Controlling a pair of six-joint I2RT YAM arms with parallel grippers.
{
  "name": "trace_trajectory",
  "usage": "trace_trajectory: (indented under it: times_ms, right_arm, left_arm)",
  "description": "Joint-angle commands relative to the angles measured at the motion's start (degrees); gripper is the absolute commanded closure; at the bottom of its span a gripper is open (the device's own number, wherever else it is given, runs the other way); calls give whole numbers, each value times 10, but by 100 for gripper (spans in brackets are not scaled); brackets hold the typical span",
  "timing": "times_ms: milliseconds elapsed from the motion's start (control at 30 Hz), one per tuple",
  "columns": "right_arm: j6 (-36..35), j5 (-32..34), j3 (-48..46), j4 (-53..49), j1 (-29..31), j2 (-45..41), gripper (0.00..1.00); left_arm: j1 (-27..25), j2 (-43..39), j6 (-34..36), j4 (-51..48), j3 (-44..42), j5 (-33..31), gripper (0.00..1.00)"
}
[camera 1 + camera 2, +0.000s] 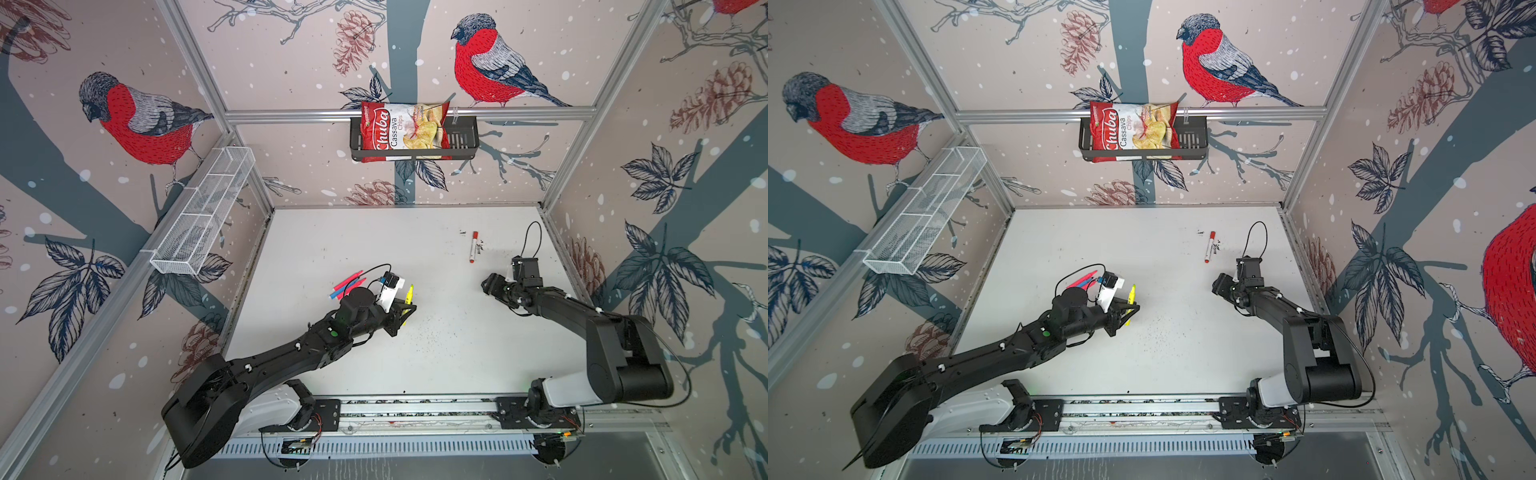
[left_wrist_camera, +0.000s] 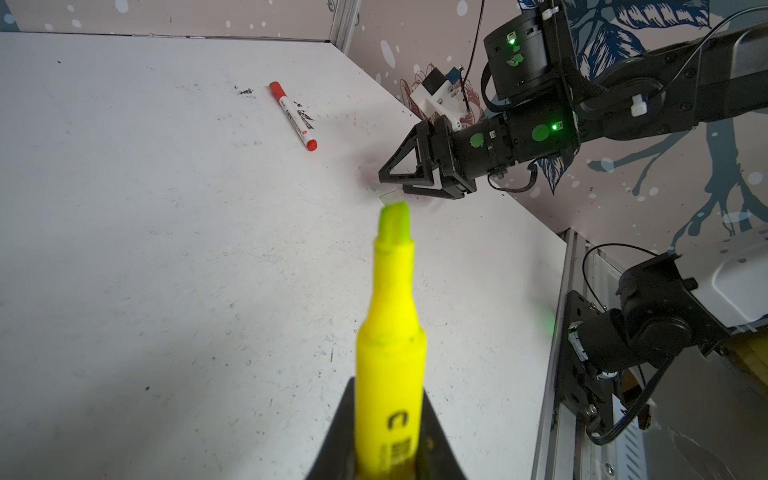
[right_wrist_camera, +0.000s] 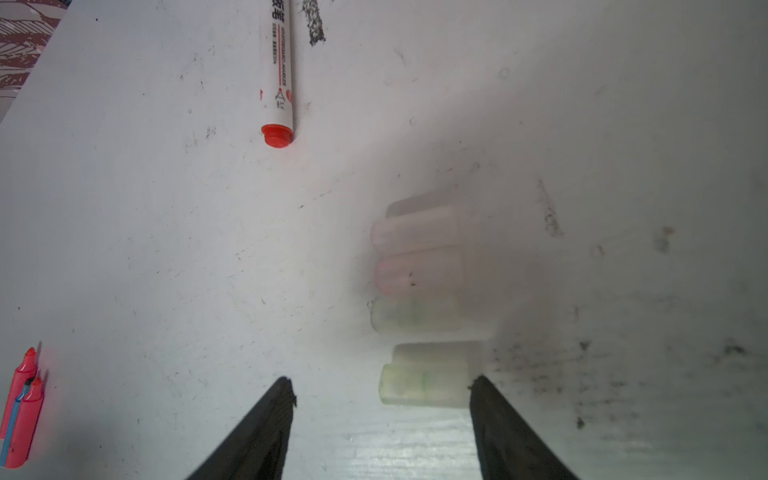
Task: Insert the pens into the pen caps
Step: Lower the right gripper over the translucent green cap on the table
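White marker [image 2: 293,114] looks capped. Left hand [image 2: 388,386] pinches bare-tipped yellow highlighter [image 2: 390,332]. Right hand [image 3: 381,379] spread astride loose translucent caps [image 3: 419,316], none gripped. Pink and blue pens [image 1: 347,284] uncapped.

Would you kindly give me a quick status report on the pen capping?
Left hand shut on yellow pen, tip uncapped. Right hand open, low over clear caps. Nothing between pen and caps.
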Motion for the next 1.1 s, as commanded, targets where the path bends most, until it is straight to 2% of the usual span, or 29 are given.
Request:
trace_trajectory:
  times_ms: [0,267,633,833,1000,1067]
  right_arm:
    - [-10,4,1,17,6,8,31]
    - [-10,2,4,27,31,25,33]
    - [-7,-1,53,34,126,86,35]
    - [13,-17,76,30,181,82,36]
    - [7,21,79,28,172,42,35]
    - [-1,17,94,18,159,48,35]
  left_arm:
    - [0,-5,5,22,-1,-6,100]
    - [0,-15,6,20,-7,-11,100]
    - [0,-22,7,14,-7,-15,100]
    - [0,-30,10,10,-11,-22,100]
    - [1,-32,12,9,-12,-23,100]
    - [0,-32,12,9,-11,-22,100]
